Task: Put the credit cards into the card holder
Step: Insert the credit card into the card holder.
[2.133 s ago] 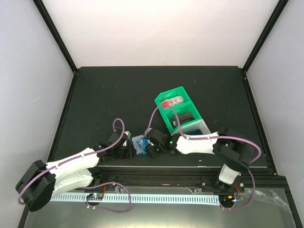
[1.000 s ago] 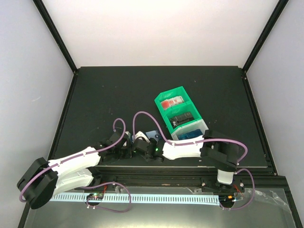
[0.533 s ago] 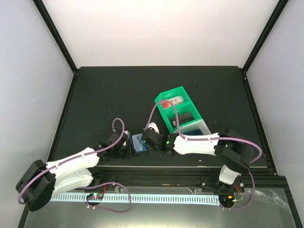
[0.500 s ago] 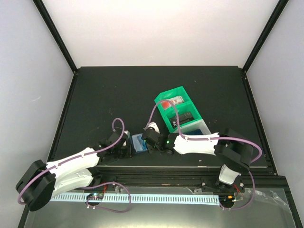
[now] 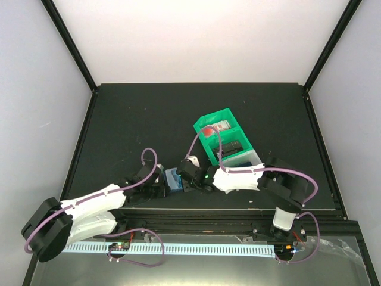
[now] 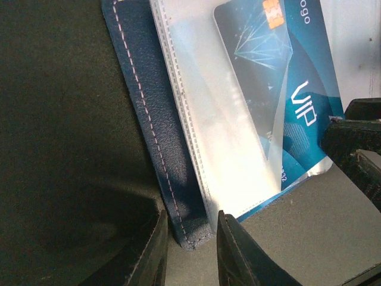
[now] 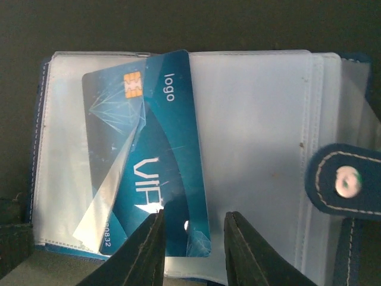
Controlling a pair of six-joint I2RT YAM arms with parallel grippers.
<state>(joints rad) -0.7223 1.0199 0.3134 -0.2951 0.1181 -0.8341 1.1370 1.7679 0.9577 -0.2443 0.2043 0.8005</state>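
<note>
Right end effector (image 7: 194, 217): fingers spread, nothing pinched. The near corner of the credit card (image 7: 152, 149) lies in the gap between them. The card is print side up, chip end away from this end effector, and skewed against the card holder (image 7: 262, 119). A curled flap of clear sleeve (image 7: 104, 202) lies over its left part. The holder lies open on the desk (image 5: 137, 131) just ahead of the fingers, with its clasp tab (image 7: 342, 182) off to their right.

Left end effector (image 6: 191, 223): fingers narrowly apart. The corner of the holder's navy cover (image 6: 143, 119) reaches into the gap; can't tell whether they clamp it. Ahead of these fingers, going rightward, are the cover, the sleeves, then the card.

From the top view, both end effectors meet at the holder from opposite sides. The green bin (image 5: 212, 118) sits beyond the right end effector, apart from the holder.
</note>
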